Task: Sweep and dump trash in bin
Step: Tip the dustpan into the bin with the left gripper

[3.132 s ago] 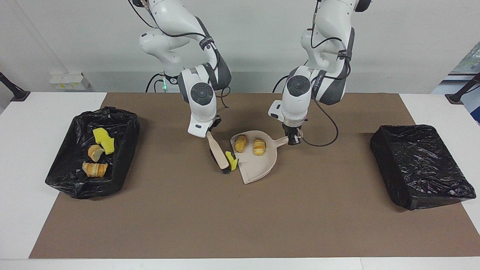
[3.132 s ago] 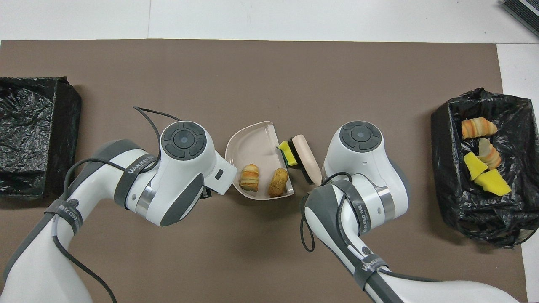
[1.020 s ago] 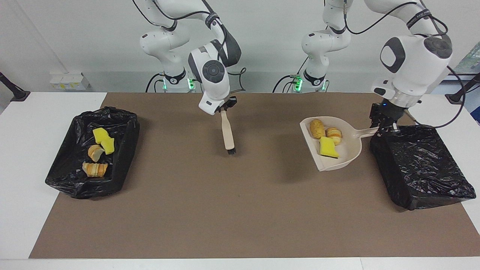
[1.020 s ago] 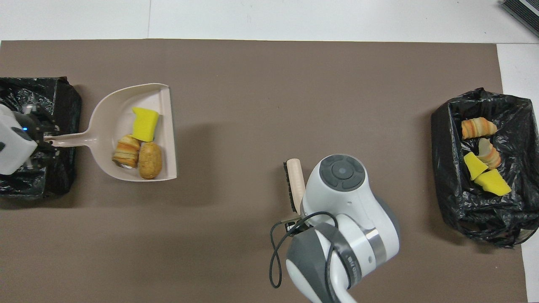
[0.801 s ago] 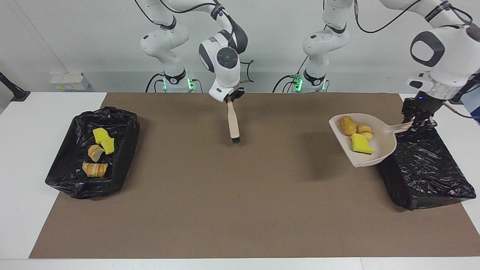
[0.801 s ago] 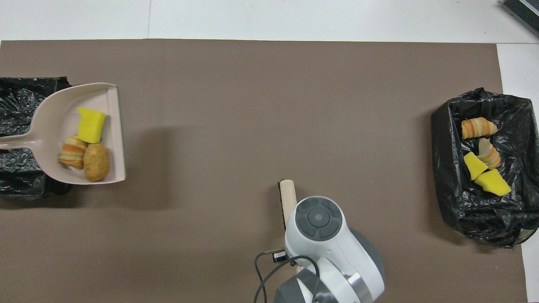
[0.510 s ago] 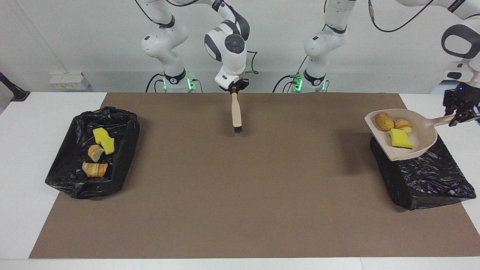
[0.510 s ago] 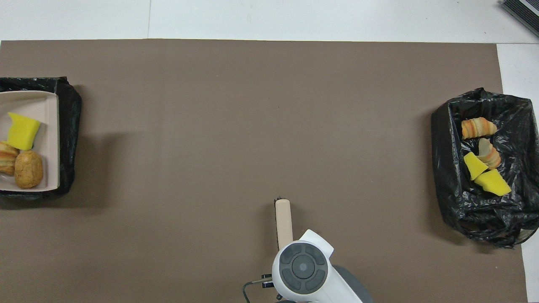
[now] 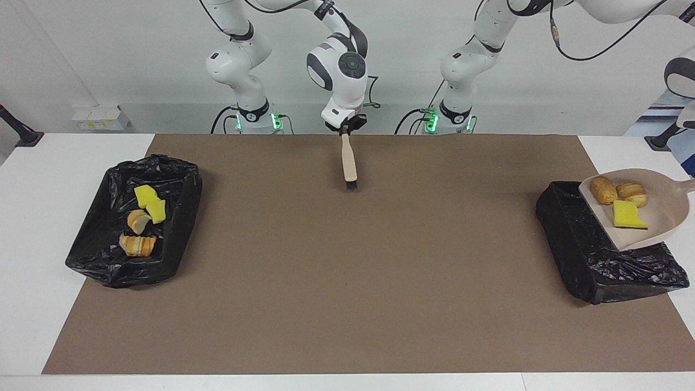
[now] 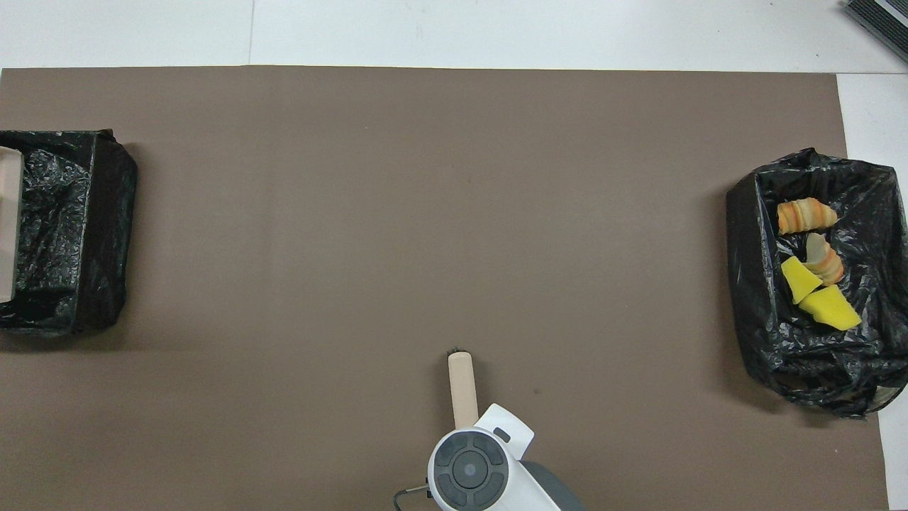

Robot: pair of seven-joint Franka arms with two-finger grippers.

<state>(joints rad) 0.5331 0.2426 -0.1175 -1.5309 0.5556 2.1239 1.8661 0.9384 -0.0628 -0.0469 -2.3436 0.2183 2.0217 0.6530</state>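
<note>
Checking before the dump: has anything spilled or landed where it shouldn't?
Nothing stands out. The dustpan is over the bin at the left arm's end, its three pieces aboard. Four pieces lie in the other bin. The right gripper holds the brush.

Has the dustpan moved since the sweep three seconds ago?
Yes. The dustpan went from mid-table toward the left arm's end and now hangs over the empty bin, three trash pieces aboard.

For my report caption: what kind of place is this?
Probably a robotics laboratory: two white robot arms are mounted at a white table with a brown mat and black-lined bins.
</note>
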